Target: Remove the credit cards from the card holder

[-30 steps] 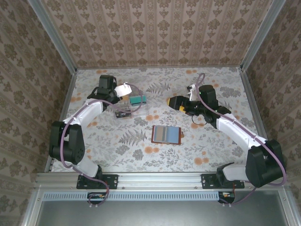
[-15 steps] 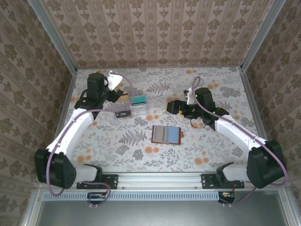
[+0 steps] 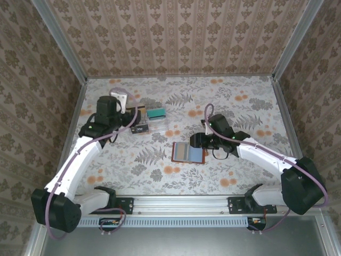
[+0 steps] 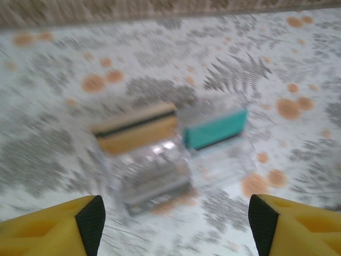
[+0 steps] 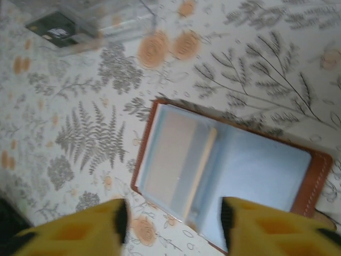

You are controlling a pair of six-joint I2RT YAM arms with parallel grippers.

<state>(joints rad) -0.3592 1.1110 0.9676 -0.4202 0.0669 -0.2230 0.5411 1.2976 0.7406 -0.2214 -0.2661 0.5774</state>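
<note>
Card holder (image 5: 256,160) lies open near the table's (image 3: 160,176) middle, slots upward for access by the right fingers (image 5: 250,229) poised above, parted and empty; left fingers (image 4: 298,224) hover wide, empty, over the boxes (image 4: 154,160).

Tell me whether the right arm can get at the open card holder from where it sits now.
Probably yes. The right claw hangs just above the card holder, jaws apart, with nothing between them and it. The holder lies open and flat on the table, apart from the clear box.
</note>
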